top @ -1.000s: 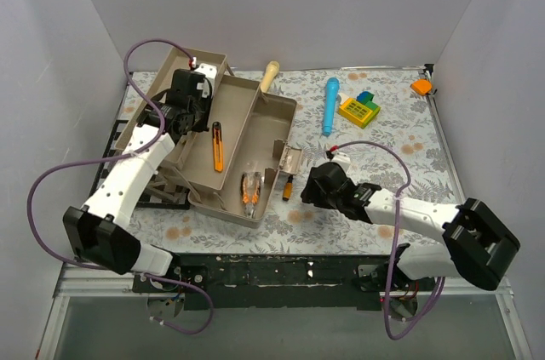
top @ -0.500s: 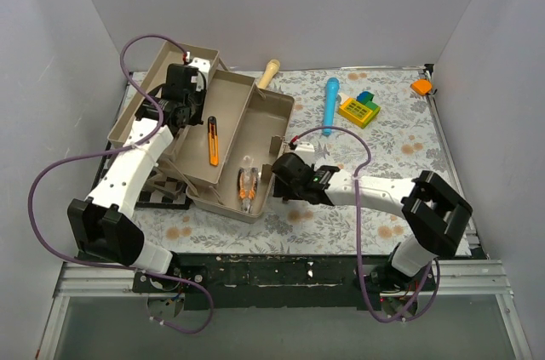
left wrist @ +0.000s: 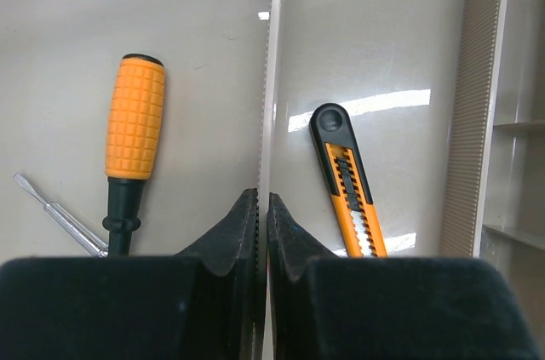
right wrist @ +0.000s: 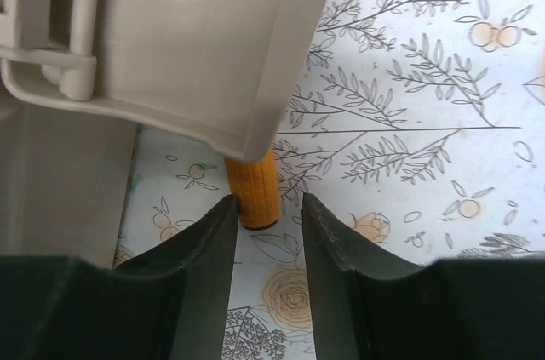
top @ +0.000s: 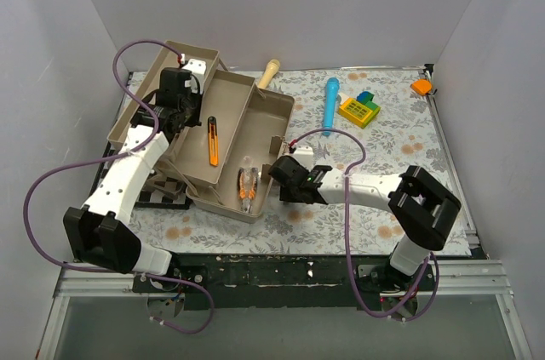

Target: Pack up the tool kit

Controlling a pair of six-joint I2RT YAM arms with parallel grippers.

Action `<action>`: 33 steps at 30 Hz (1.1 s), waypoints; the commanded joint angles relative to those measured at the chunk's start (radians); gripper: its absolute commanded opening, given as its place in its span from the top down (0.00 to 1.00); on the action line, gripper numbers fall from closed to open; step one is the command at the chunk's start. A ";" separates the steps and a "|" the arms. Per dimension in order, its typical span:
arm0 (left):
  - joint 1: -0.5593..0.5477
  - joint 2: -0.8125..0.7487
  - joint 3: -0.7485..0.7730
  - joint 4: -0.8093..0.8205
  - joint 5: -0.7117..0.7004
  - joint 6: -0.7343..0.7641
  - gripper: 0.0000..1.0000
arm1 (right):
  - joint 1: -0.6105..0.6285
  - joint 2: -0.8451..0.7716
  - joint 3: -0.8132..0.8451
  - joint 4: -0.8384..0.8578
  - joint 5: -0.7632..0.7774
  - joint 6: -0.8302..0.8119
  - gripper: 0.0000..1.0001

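Jaws: left gripper (left wrist: 262,207) pinches thin tan plastic tray wall (left wrist: 271,54); right gripper (right wrist: 268,211) open, straddling orange ribbed tool handle (right wrist: 253,190) beneath the tray's edge.

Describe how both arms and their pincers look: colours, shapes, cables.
The left arm and right arm share white links and chunky black joint housings. A thin purple cable loops loosely beside each. The left pincer and right pincer each have two matte black fingers tapering to rounded tips.
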State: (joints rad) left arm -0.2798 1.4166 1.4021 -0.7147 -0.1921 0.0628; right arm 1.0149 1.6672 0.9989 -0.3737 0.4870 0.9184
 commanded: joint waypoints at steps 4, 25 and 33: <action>-0.001 -0.015 -0.026 0.127 0.097 -0.049 1.00 | -0.048 -0.021 -0.095 0.108 -0.059 0.005 0.58; -0.002 -0.013 -0.045 0.135 0.112 -0.055 1.00 | -0.056 0.023 -0.065 0.127 -0.052 -0.144 0.98; -0.001 -0.025 -0.052 0.149 0.252 -0.092 1.00 | -0.055 -0.223 -0.210 -0.059 0.108 0.013 0.99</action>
State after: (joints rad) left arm -0.2646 1.3964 1.3693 -0.6647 -0.1234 0.0441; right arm 0.9642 1.5612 0.8391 -0.2932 0.4717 0.8345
